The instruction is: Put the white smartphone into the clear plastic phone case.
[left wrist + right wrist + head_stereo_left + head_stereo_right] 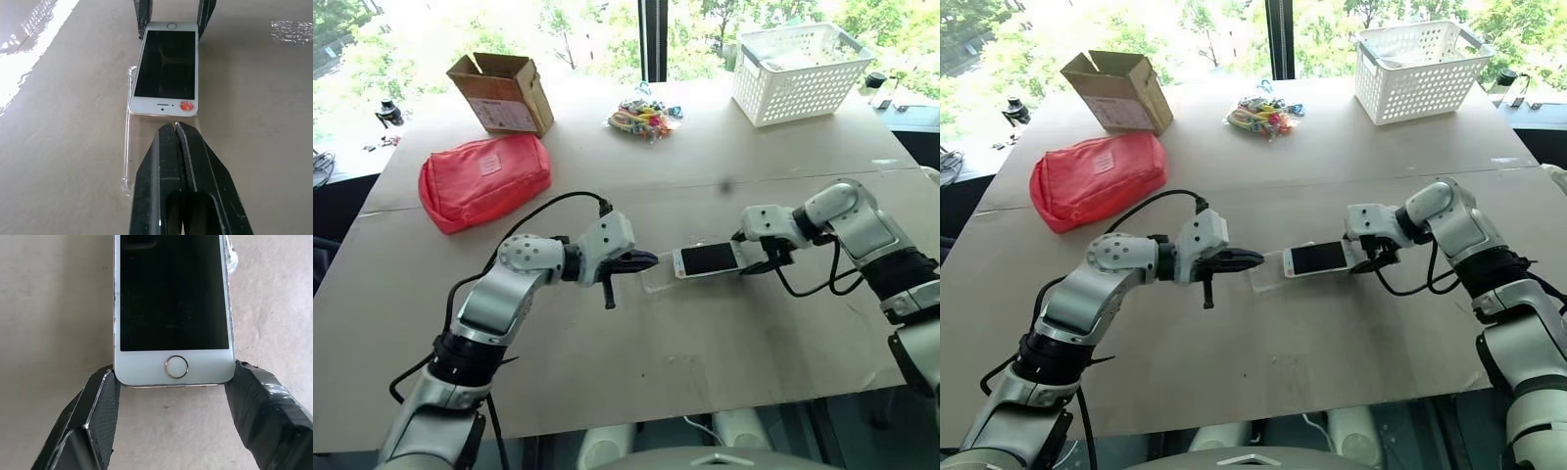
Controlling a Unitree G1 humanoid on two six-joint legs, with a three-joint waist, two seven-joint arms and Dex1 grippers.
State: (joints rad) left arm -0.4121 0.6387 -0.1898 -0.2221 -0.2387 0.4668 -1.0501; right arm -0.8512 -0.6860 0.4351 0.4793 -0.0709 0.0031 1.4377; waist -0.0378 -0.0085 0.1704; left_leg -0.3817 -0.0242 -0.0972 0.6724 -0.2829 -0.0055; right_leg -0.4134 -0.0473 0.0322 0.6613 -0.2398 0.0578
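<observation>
The white smartphone [707, 259] lies screen up in the middle of the table, its left end overlapping the clear plastic phone case [128, 147], a faint shell [656, 281] on the tabletop. My right gripper [171, 378] is shut on the phone's home-button end, one black finger [100, 396] against each side. My left gripper [646, 261] is shut, and its tips [175, 126] sit over the case just short of the phone's speaker end. I cannot tell whether they touch the case.
A red pouch [484, 181] and an open cardboard box [501, 93] sit at the back left. A pile of small colourful items [644, 119] lies at the back middle, and a white basket [800, 70] at the back right. The table's front edge [636, 416] is close below.
</observation>
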